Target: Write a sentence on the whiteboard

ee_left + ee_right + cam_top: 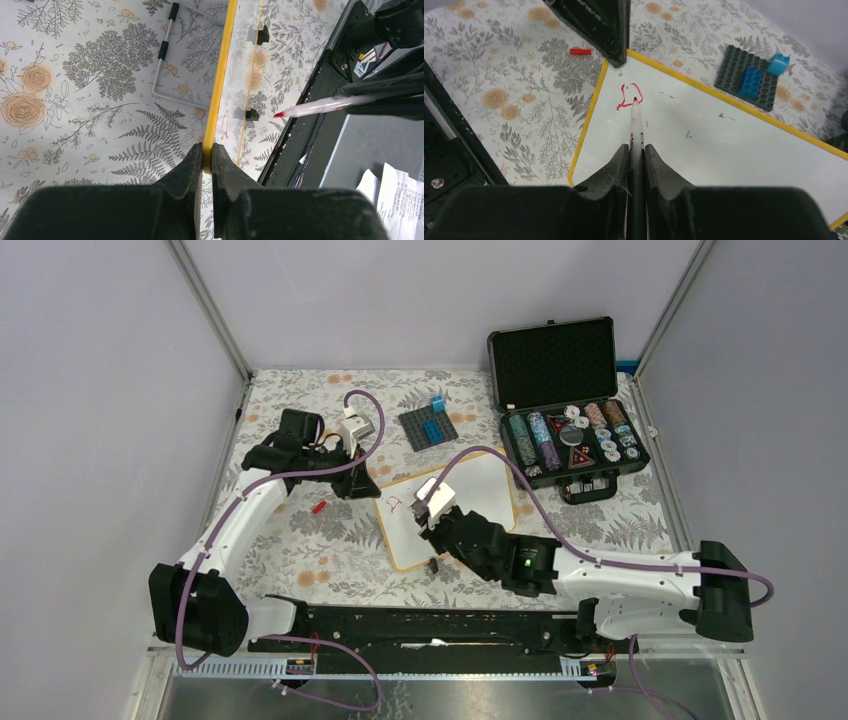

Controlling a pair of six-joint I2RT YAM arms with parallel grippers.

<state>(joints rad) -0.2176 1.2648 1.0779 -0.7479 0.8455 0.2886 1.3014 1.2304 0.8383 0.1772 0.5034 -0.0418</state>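
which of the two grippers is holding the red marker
The right gripper, shut on the red marker over the whiteboard; the left gripper clamps the board's yellow edge instead.

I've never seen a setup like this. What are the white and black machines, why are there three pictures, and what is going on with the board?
These are two robot arms fixed at the near edge of a flowered table. One picture comes from a camera above; the other two come from small cameras on each arm's wrist, looking past its own pincer. The left pincer is shut on the yellow edge of a small whiteboard, steadying it. The right pincer is shut on a red marker, its tip at the first red strokes near the board's corner. Also on the table: a dark studded plate with blue bricks, a small red piece, and an open black case of poker chips.
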